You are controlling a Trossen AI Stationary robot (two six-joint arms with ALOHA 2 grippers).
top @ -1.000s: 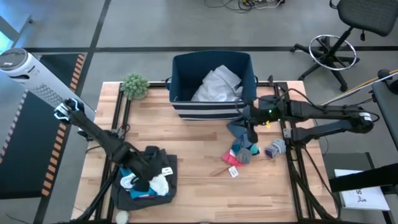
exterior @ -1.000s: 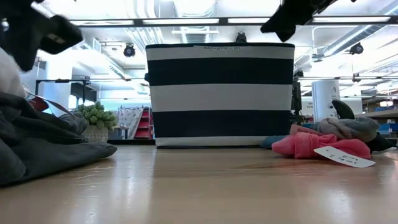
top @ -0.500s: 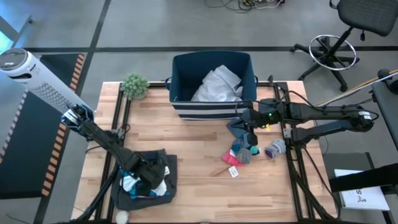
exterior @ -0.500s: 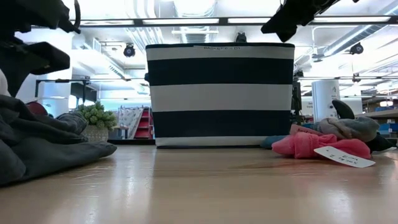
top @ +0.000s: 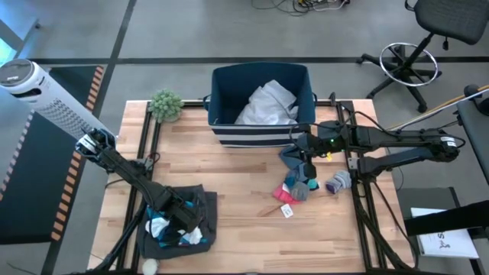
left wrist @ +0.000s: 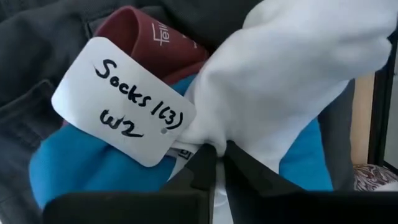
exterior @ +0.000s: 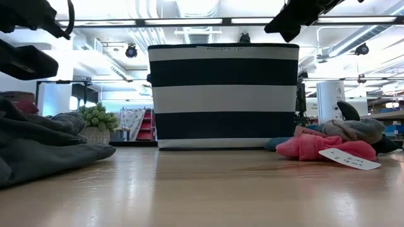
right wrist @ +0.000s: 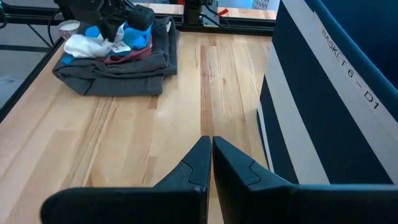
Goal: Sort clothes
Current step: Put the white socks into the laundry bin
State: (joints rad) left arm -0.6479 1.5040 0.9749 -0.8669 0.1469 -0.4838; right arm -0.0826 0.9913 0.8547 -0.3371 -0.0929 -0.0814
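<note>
The left tool point(top: 186, 221) sits down in the soft pile at the desk's point(top: 244, 221) near left corner, its fingers point(left wrist: 208, 163) pinched tight on a fold of white cloth point(left wrist: 292, 74). Just beside the grip hangs a card tag point(left wrist: 121, 102) with handwriting, lying over a maroon piece point(left wrist: 149, 37) and a smooth teal piece point(left wrist: 81, 162), all resting on a rumpled dark grey garment point(top: 172, 229). The pile stops just short of the desk's near edge; away from the tool toward the middle, bare wood planks lie open.

At the far edge stands the bin point(top: 261, 103), a stiff fabric box, navy with white stripes, holding a crumpled white garment point(top: 267, 103).

The right tool point(top: 308, 169) hangs in front of the bin's right corner, fingers point(right wrist: 205, 163) closed together and empty. Under and beside it lies a loose scatter of small socks point(top: 299, 187), pink, grey and blue, one tagged, with a purple sock point(top: 337, 182) toward the right edge rail.
</note>
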